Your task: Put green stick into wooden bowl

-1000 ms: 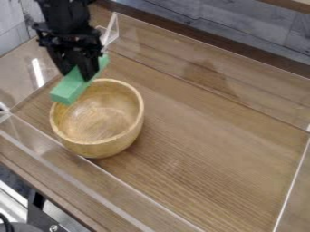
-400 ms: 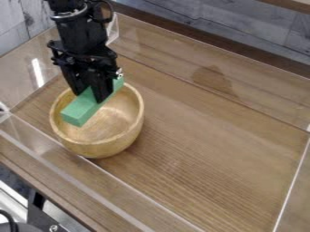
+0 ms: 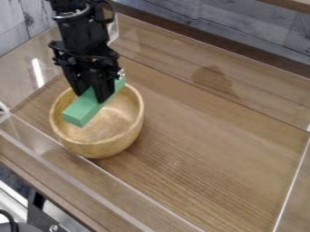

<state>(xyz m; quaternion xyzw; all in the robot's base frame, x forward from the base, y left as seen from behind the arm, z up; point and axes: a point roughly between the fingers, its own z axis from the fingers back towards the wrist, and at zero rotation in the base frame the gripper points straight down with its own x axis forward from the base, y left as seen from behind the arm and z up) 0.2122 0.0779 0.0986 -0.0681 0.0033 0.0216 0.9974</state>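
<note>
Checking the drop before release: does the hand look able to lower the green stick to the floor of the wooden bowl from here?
Probably yes. The hand grips the green stick over the wooden bowl, whose interior looks empty beneath.

A wood-grain table (image 3: 206, 136), ringed by low clear walls (image 3: 291, 195), carries the wooden bowl (image 3: 115, 134), which sits directly below the gripper (image 3: 91, 91).

We saw a small, soft, grainy picture under even, fairly bright light. Pale glare lay on the wooden table's clear wall to the left of the gripper (image 3: 91, 91), and reflections streaked the clear walls (image 3: 291, 195) around it.
</note>
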